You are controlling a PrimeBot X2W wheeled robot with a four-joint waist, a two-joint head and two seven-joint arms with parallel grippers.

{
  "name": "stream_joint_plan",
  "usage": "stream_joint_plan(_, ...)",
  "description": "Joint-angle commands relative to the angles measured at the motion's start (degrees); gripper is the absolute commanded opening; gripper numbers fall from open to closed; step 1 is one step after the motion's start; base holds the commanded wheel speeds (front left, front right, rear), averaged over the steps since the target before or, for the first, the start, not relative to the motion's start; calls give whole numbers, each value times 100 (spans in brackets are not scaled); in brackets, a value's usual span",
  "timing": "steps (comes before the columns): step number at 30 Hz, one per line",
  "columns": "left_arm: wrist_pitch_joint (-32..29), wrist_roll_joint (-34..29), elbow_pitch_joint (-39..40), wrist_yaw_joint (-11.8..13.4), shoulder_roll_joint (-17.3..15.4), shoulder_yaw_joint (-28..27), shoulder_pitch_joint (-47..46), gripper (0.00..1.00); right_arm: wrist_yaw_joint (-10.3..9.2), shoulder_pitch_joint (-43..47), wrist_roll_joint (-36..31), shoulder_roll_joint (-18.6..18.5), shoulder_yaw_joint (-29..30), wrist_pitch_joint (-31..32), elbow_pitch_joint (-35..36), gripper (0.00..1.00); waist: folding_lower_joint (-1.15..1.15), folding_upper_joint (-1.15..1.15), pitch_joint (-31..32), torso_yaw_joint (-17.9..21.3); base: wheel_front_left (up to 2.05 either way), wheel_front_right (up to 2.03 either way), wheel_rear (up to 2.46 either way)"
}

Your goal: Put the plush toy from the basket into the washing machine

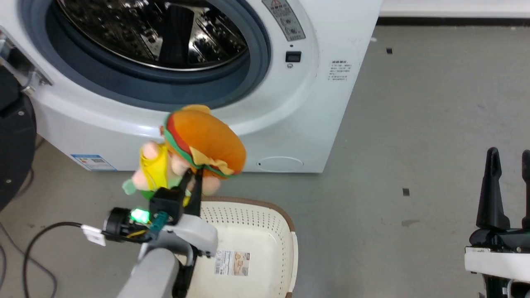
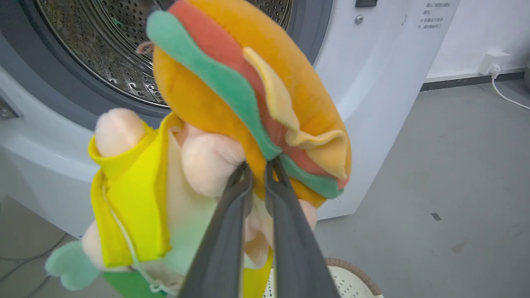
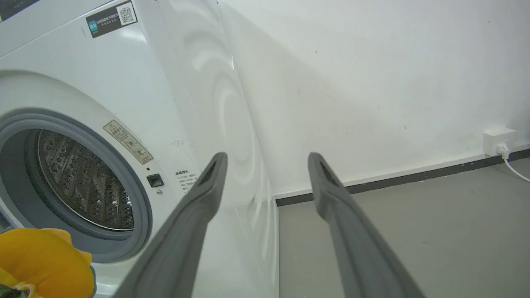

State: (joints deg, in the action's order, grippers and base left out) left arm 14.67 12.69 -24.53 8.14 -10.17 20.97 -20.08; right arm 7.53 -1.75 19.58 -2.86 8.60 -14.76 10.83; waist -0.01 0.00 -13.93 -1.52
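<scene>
Pickup half looks done to me. The left gripper (image 1: 194, 174) is clamped on the plush toy (image 1: 203, 140), with both fingers pinched nearly together on the lower edge of the burger bun, right where the green layer runs. The toy is up in the air, clear of the basket (image 1: 265, 205). The basket sits on the floor (image 1: 414, 124) just below the toy, in front of the washing machine (image 1: 314, 103). The part of it I can see holds nothing except the paper label (image 1: 232, 263) on its bottom, though the forearm hides one corner. The toy isn't in the machine yet. It's held in front of the white front panel, around the lower edge of the grey rubber ring (image 1: 165, 89), and the steel drum (image 1: 136, 29) behind it looks empty as far as it shows. The black door (image 1: 12, 136) is swung open off to the left, so nothing blocks the opening. The right gripper (image 1: 509, 153) is parked well off to the right, fingers spread with nothing between them. I'd say what's left is to raise the toy a bit, push it through the ring and let go inside the drum. One thing I'd watch is the little pink figure in yellow flopping out to the left of the bun, which could snag on the rubber lip going in. The pinch also looks like it's on a fairly thin bit of fabric.
</scene>
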Motion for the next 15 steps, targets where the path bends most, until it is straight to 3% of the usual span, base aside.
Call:
stream_joint_plan(1, 32, -23, 100, 47, -58, -105, -94, 0, -4, -39, 8, -1, 1, -24, 1, 100, 1, 0, -146, 50, 0, 0, 0)
stream_joint_plan(15, 32, -71, -239, 37, -641, -988, -2121, 0, -4, -722, 137, -1, -60, -24, 95, 100, 1, 0, -1582, 646, 0, 0, 0)
